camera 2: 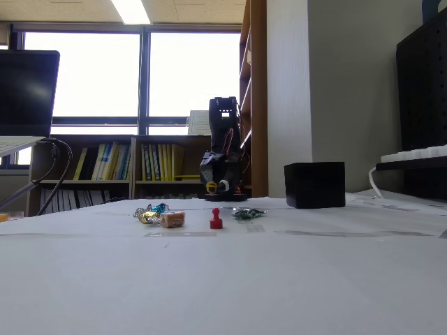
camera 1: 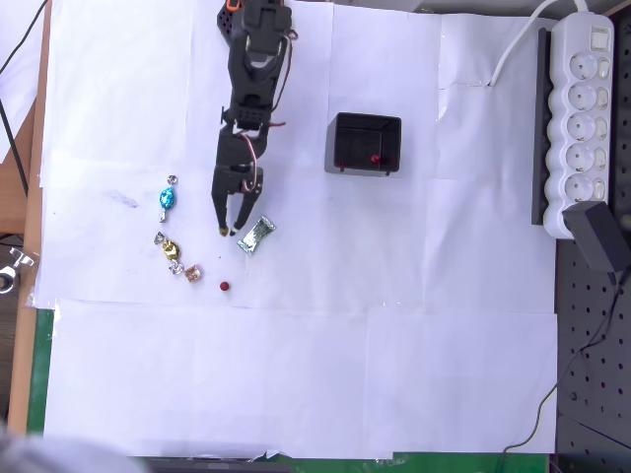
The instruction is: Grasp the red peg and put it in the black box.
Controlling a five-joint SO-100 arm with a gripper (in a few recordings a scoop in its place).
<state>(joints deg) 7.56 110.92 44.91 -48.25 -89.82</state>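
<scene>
My pincer (camera 1: 233,229) hangs with tips apart and empty, the red peg (camera 1: 225,286) just beyond them. The silver-green candy (camera 1: 255,235) lies right beside one tip — coming down carelessly, I could nudge it, or tip the little peg so it rolls off.

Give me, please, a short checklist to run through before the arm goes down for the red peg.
1. Gripper open: ok, its fingers stand apart in the overhead view.
2. Gripper free of load: ok, nothing sits between the fingers.
3. Red peg free to grasp: ok, it stands upright alone on the white paper, apart from the pinkish candy.
4. Gripper over the peg: not ok, in the overhead view it hangs above the peg in the picture, beside the silver-green candy.
5. Black box open on top: ok, though a small red thing already lies inside.
6. Gripper's height above the paper: cannot tell.
</scene>
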